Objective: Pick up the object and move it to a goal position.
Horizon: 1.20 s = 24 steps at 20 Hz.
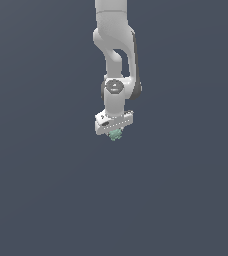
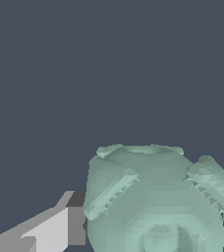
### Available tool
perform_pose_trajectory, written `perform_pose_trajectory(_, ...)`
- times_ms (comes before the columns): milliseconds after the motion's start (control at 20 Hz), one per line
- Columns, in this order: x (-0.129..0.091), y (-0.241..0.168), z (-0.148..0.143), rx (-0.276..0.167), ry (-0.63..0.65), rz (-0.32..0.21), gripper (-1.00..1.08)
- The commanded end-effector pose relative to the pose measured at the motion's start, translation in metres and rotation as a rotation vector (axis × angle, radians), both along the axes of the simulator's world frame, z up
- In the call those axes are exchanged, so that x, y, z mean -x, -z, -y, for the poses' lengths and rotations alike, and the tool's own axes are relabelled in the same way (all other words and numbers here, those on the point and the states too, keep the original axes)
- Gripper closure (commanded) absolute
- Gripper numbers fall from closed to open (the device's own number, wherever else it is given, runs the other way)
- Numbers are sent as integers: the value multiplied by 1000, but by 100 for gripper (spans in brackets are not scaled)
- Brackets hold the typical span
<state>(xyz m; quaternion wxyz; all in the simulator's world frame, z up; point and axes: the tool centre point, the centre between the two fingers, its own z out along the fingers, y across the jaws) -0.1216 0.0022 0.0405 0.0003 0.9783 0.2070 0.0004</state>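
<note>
A little above the centre of the exterior view the white arm [image 1: 117, 60] hangs straight down, and the gripper [image 1: 115, 134] at its lower end has the object [image 1: 116, 134], a tiny pale teal-green lumpy blob, tucked right under the palm between the fingers. In the wrist view the object [image 2: 155, 202] fills the lower right of the frame, a rounded body with ribbed lobes sticking out at its upper corners, and one grey-white finger [image 2: 60, 226] lies flush against its flank at lower left; a sliver of the other finger shows at the far right edge. So the fingers look pinched on the object from two sides (no gap shows on the near side). Whether it is lifted off the plain dark floor [image 1: 46, 200] cannot be told, since no shadow or contact line is visible. Judging by its look, it is small, light and rigid, with a bumpy outline that could twist in the grasp; the broad rounded middle between the lobes seems the safest place to clamp, and a steady carry would suit it
</note>
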Motion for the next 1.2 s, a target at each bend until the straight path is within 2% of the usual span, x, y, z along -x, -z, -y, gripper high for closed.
perform_pose_trajectory(0, 0, -1, 0, 0, 0, 0, 108)
perform_pose_trajectory(400, 2, -24, 1, 0, 0, 0, 108)
perform_pose_trajectory(1150, 5, -115, 6, -1, -1, -1, 108)
